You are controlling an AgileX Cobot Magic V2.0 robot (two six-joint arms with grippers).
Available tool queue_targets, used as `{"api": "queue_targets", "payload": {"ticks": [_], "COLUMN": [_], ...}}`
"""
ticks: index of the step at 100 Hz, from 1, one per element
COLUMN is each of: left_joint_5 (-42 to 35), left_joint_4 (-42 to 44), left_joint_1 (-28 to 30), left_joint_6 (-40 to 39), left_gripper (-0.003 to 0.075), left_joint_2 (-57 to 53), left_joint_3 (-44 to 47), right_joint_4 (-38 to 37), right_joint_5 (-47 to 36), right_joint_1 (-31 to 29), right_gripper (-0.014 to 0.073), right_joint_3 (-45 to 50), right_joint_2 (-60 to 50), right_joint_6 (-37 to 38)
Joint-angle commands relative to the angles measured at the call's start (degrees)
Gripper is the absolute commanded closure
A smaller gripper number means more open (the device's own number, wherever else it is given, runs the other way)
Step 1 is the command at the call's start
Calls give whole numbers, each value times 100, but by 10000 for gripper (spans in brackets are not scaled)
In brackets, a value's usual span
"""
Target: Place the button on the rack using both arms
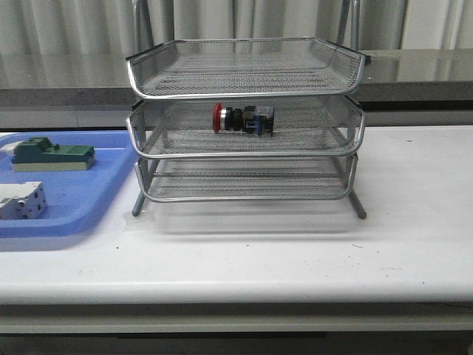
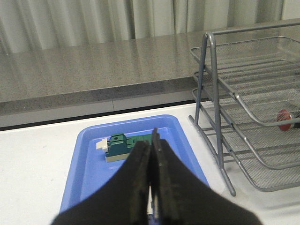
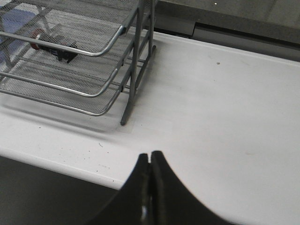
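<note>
My left gripper shows at the lower middle of its wrist picture: two black, matte fingers, smooth and curved, flaring wide toward the base. My right gripper looks the same, plain black with no markings, screws or cables visible.

- One button, lying in the rack's middle tier.
- One rack, with three wire-mesh tiers.
- One blue tray.
- Two blocks in the tray: one green block, one white block.
- Two hands, pressed closed: left hand, right hand.
</note>
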Motion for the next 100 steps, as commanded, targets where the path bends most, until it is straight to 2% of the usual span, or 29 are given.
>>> {"api": "queue_targets", "payload": {"ticks": [1,32,46,58,70,84,100], "left_joint_5": [-390,-390,-390,-390,-390,-390,-390], "left_joint_4": [-108,-108,-108,-108,-108,-108,-108], "left_joint_1": [7,7,7,7,7,7,7], "left_joint_6": [-57,-57,-57,-57,-57,-57,-57], "left_gripper": [740,740,740,740,740,740,740], "left_joint_2": [26,26,26,26,26,26,26], "left_joint_3": [-161,-161,-161,-161,-161,-161,-161], "right_joint_4": [39,80,73,-129,-626,-1079,-1153], "right_joint_5": [-361,-390,-987,-1818,-2412,-2614,-2642], "right_joint_1": [-36,-36,-36,-23,9,9,9], "right_gripper": [654,654,654,654,654,654,654], "right_joint_3": [-142,-114,200,787,1448,2101,2592], "right_joint_2": [46,46,-85,-401,-829,-1353,-1932], "right_joint_6": [16,16,145,595,1420,2151,2249]}}
